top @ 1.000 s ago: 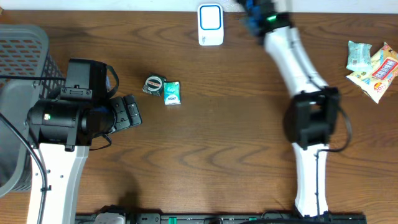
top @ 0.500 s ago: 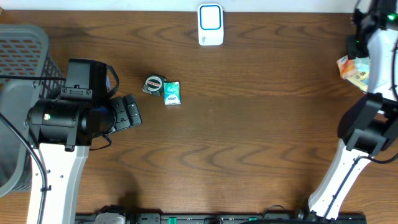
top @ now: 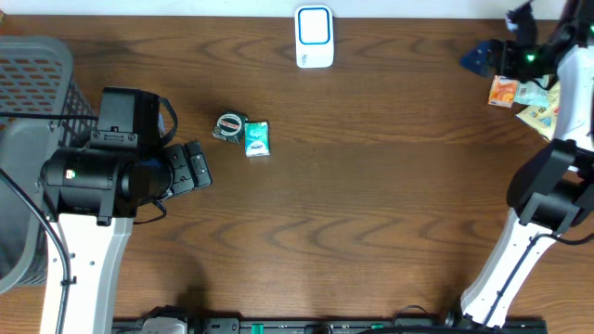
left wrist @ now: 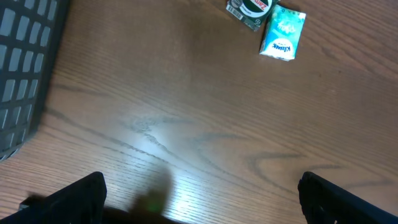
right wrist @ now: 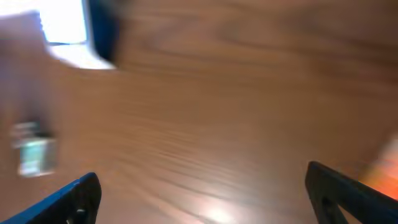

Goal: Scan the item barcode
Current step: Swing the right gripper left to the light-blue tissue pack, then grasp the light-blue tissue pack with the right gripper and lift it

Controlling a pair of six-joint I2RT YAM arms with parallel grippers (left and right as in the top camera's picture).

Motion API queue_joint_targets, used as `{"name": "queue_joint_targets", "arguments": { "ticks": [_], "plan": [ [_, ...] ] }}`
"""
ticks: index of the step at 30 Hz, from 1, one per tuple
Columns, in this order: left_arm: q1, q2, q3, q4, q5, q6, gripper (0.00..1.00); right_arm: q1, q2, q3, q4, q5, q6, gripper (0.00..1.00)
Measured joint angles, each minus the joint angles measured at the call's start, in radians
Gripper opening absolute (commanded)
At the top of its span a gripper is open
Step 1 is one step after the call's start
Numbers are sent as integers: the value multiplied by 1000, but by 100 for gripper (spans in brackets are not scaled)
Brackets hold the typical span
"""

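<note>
Right claw (right wrist: 200, 194) swung outward, opened, view blurred

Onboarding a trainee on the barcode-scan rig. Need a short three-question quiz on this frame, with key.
1. True or false: the left hand holds the tissue pack.
2. The white scanner stands at which edge of the table? A) near the robot B) far from the robot C) left
3. What does the right hand hold?
Key: 1 false, it is open and the pack lies apart from it. 2 B. 3 nothing, it is open.
</note>
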Motion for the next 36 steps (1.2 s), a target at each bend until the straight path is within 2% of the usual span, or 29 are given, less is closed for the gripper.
{"name": "queue_joint_targets", "arguments": {
  "ticks": [4,7,11,15,16,18,20,23,28,33,36],
  "plan": [
    [0,0,0,0,0,0,98,122,0,0,-12,-166,2,99],
    [0,0,0,0,0,0,98,233,0,-13,8,-181,3,99],
    [0,0,0,0,0,0,98,414,0,-75,93,-124,36,99],
    [0,0,0,0,0,0,98,620,0,-179,236,29,236,99],
    [0,0,0,0,0,0,98,647,0,-196,259,60,269,95],
    [0,0,0,0,0,0,98,710,0,-227,304,126,353,73],
    [0,0,0,0,0,0,98,774,0,-251,350,197,454,71],
    [0,0,0,0,0,0,98,824,0,-286,417,239,548,77],
    [0,0,0,0,0,0,98,891,0,-386,518,268,689,70],
    [0,0,0,0,0,0,98,922,0,-463,573,276,774,68],
    [0,0,0,0,0,0,97,926,0,-476,601,275,797,58]
  ]
}}
